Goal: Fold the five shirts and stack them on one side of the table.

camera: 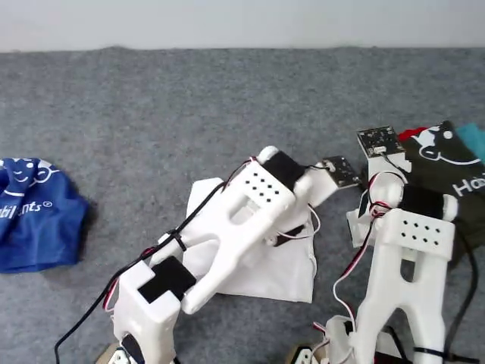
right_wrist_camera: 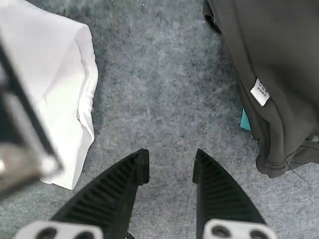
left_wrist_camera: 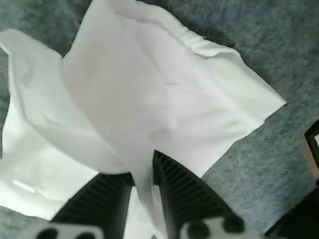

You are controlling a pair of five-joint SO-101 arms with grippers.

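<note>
The table [camera: 151, 114] is mottled grey, like carpet, and the wall [camera: 242, 23] is pale off-white. The white shirt [camera: 265, 273] is plain white all over. The blue shirt [camera: 34, 220] is deep blue with white lettering and a white cartoon face. The black shirt [camera: 443, 171] carries a white figure and white lettering, plus a small white label [right_wrist_camera: 260, 92]. The teal shirt [camera: 474, 136] is solid teal. The arms [camera: 250, 212] are white with black motor blocks and red, black and white wires. The left gripper [left_wrist_camera: 143, 167] and right gripper [right_wrist_camera: 170, 157] have black ribbed fingers.
</note>
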